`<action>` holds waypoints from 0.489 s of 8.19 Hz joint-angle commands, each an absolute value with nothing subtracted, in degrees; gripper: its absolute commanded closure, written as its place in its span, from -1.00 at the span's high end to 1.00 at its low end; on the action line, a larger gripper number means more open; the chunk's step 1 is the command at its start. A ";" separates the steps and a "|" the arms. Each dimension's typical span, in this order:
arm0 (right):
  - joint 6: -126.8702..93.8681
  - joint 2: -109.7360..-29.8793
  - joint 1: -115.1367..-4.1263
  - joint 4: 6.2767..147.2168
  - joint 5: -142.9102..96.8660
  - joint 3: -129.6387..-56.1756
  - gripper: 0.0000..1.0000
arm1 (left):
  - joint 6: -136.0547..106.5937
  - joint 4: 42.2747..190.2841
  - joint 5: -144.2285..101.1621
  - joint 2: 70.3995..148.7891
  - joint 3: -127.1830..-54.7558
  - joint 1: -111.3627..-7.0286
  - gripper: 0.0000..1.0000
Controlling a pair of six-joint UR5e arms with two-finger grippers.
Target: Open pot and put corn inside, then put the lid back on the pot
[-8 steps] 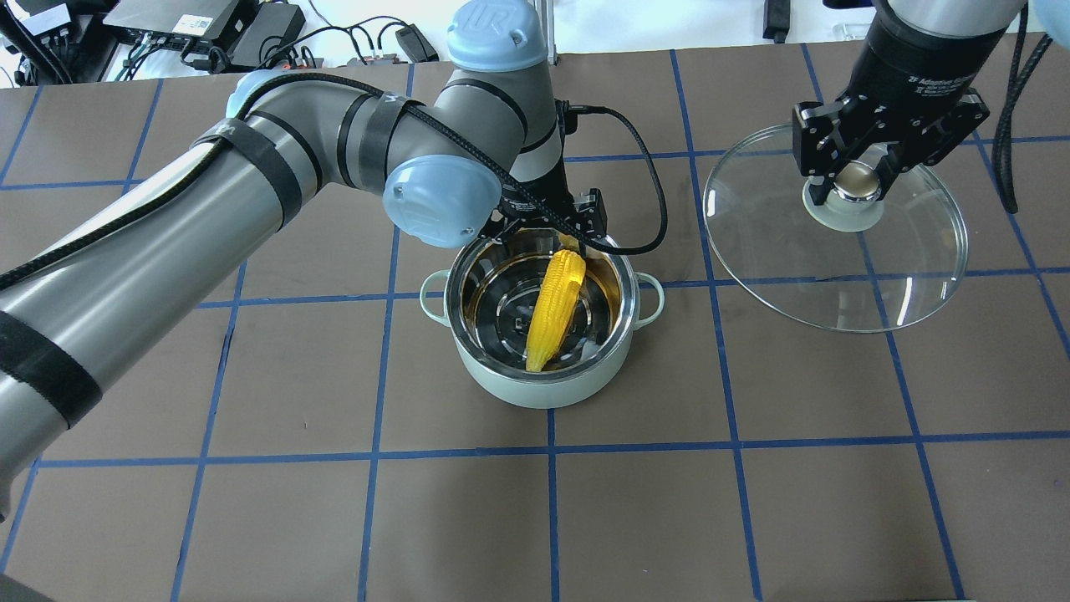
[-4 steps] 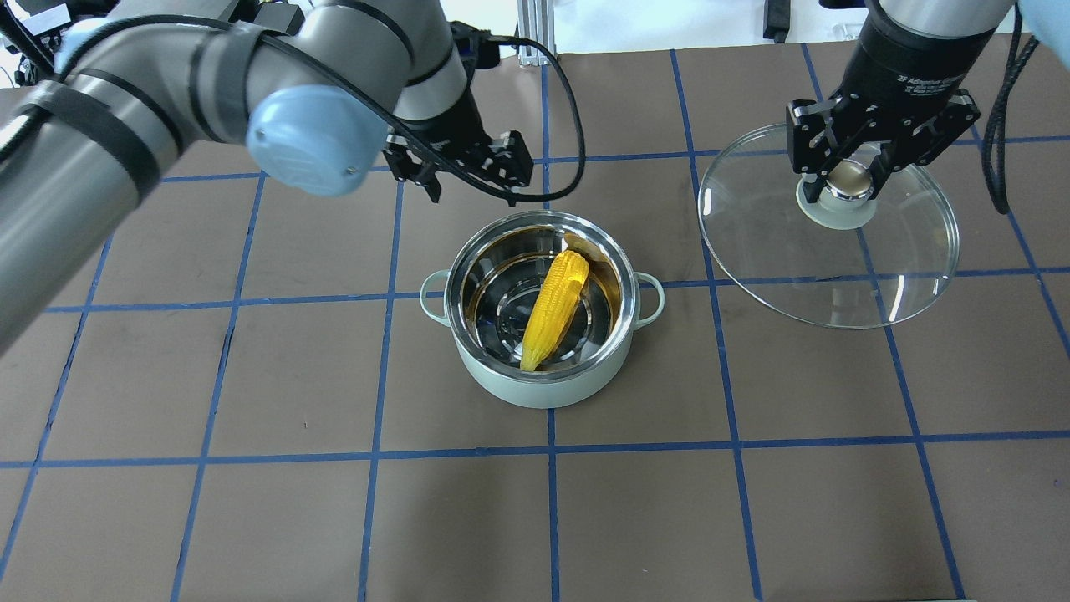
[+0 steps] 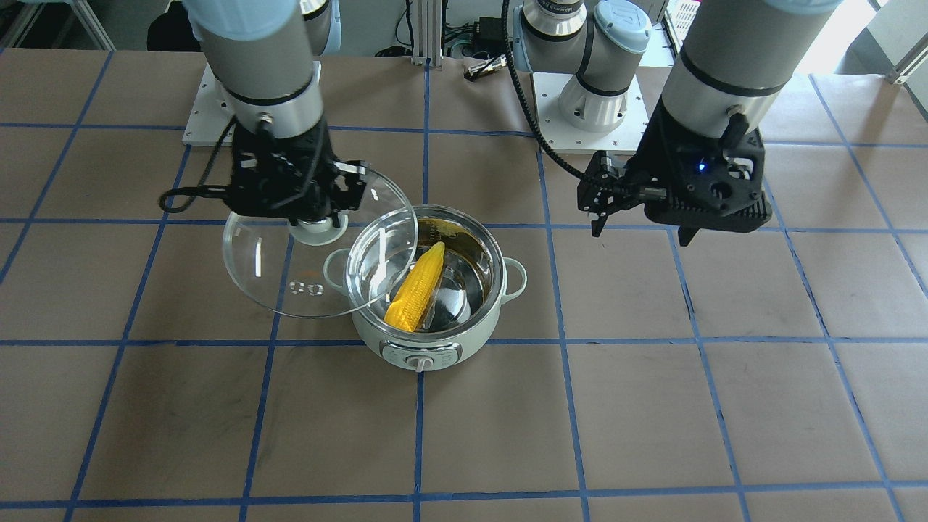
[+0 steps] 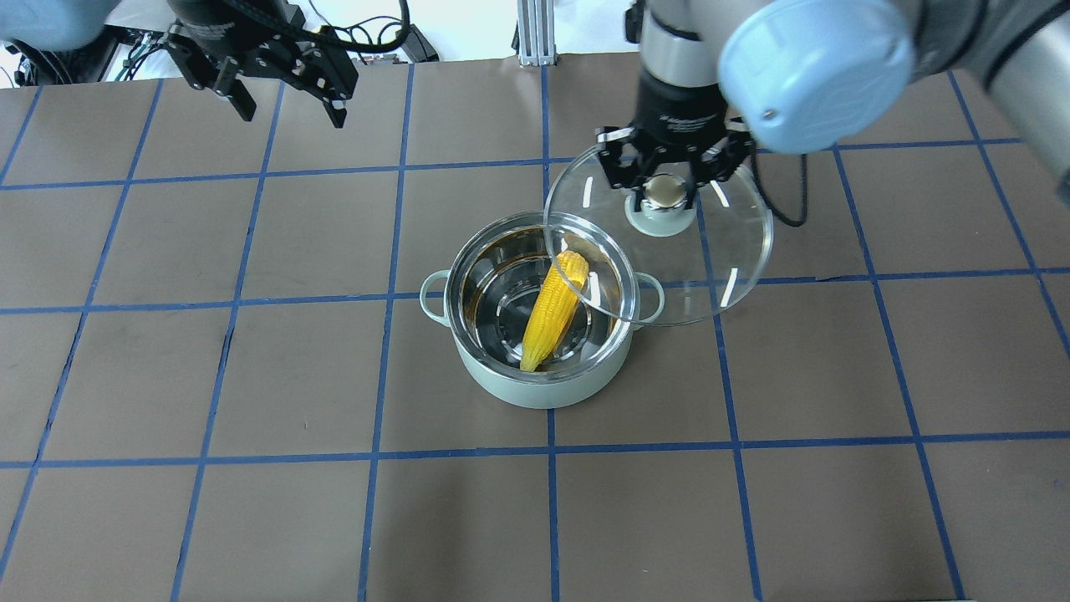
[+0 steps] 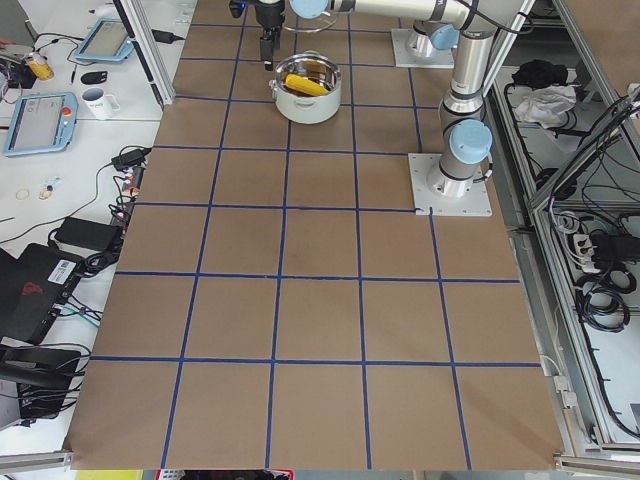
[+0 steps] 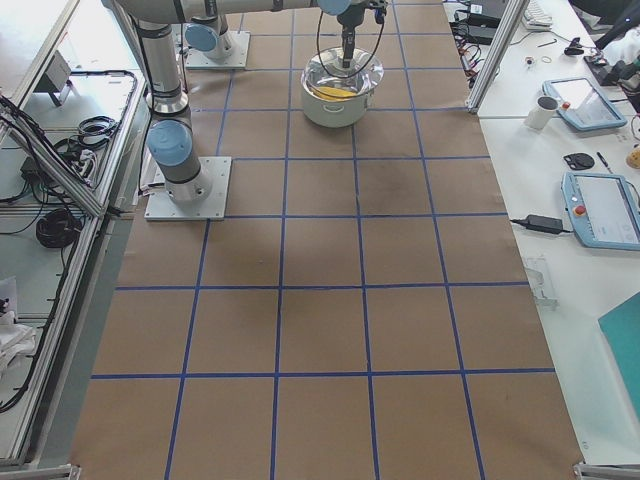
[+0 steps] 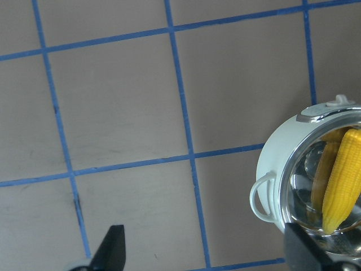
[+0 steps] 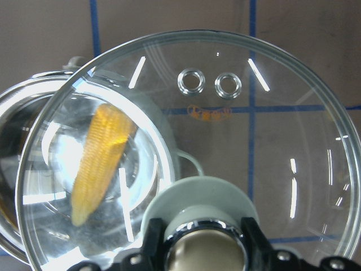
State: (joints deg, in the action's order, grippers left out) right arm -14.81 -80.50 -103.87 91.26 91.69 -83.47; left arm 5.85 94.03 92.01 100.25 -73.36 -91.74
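The mint-green pot (image 4: 539, 393) stands open mid-table, control dial (image 3: 419, 360) facing away from the robot. The yellow corn (image 4: 553, 311) lies slanted inside it, also seen in the front view (image 3: 415, 288). My right gripper (image 4: 664, 192) is shut on the knob of the glass lid (image 4: 727, 251) and holds it in the air, its edge overlapping the pot's right rim. In the right wrist view the corn (image 8: 98, 164) shows through the lid (image 8: 271, 141). My left gripper (image 4: 292, 113) is open and empty, far back left of the pot; its wrist view shows the pot (image 7: 271, 186).
Cables and electronics (image 4: 368, 42) lie past the table's back edge. The arms' base plates (image 3: 587, 109) sit on the robot's side. The brown mat carries a blue tape grid. Side desks hold tablets (image 6: 600, 210).
My right gripper has carried the lid leftward from the right side until it partly overlaps the pot. My left arm has drawn away to the back left, leaving the corn in the pot.
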 commanded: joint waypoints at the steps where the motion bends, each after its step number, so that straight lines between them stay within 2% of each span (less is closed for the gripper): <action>1: -26.01 -72.52 -115.03 99.67 92.10 -81.92 -1.00 | 5.90 99.85 94.40 97.92 -68.12 -91.23 1.00; 4: -26.88 -71.36 -115.14 99.85 91.41 -83.49 -1.00 | 8.68 99.84 94.74 96.85 -68.38 -91.14 1.00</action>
